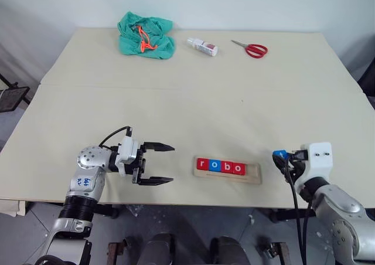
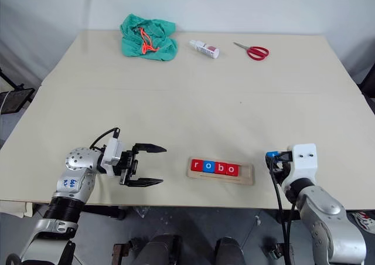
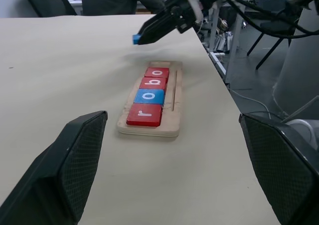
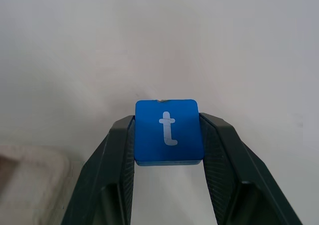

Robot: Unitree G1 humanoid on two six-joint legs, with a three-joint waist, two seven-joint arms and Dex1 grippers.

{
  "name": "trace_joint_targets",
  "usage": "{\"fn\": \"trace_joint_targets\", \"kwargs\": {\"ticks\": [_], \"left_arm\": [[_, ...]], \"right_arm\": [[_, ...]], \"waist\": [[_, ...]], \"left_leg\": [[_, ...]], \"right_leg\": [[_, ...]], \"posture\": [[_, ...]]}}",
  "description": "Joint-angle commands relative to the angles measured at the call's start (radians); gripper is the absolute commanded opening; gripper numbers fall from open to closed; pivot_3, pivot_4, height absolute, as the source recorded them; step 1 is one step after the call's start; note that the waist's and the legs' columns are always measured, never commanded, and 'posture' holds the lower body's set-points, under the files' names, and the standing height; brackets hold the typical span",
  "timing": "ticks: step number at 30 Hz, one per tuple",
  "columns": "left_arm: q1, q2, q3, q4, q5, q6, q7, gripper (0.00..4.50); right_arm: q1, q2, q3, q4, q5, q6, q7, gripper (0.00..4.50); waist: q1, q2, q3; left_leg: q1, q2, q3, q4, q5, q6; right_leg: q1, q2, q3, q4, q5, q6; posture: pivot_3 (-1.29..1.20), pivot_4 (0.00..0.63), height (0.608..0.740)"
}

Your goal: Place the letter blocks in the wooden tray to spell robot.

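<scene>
Table (image 1: 193,95): wide bare top beyond both pincers.
Right pincer (image 4: 168,135): pinching blue t block (image 4: 168,130), just right of wooden tray (image 1: 253,172).
Tray: holds r, o, b, o; right end free.
Left pincer (image 1: 157,164): spread, left of tray.
Hidden: t block mostly hidden from head views.

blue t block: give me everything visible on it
The t block is a small flat square tile, glossy blue with a white lowercase t on its upper face. It lies roughly level, pinched on two opposite edges between the right gripper's black fingers, held above the table just off the right end of the wooden tray, whose last slot is vacant.
</scene>
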Motion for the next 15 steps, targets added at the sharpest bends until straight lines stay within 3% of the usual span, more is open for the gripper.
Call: {"fn": "trace_joint_targets", "kwargs": {"ticks": [1,7,15], "left_arm": [[-0.009,-0.002,0.004,-0.004,-0.013,-0.014,-0.008,4.50],[-0.013,0.000,0.006,0.001,-0.013,-0.016,-0.015,4.50],[-0.014,0.005,0.010,-0.002,-0.012,-0.013,-0.014,4.50]], "right_arm": [[0.040,0.024,-0.031,-0.083,0.030,0.013,-0.018,1.46],[0.085,0.041,-0.026,-0.115,0.046,0.030,-0.025,1.46],[0.138,0.024,-0.022,-0.102,0.047,-0.033,0.012,4.28]], "waist": [[0.000,0.000,0.000],[0.000,0.000,0.000],[0.000,0.000,0.000]], "left_leg": [[0.000,0.000,0.000,0.000,0.000,0.000],[0.000,0.000,0.000,0.000,0.000,0.000],[0.000,0.000,0.000,0.000,0.000,0.000]], "right_leg": [[0.000,0.000,0.000,0.000,0.000,0.000],[0.000,0.000,0.000,0.000,0.000,0.000],[0.000,0.000,0.001,0.000,0.000,0.000]], "posture": [[0.00,0.150,0.740],[0.00,0.150,0.740],[0.00,0.150,0.740]]}}
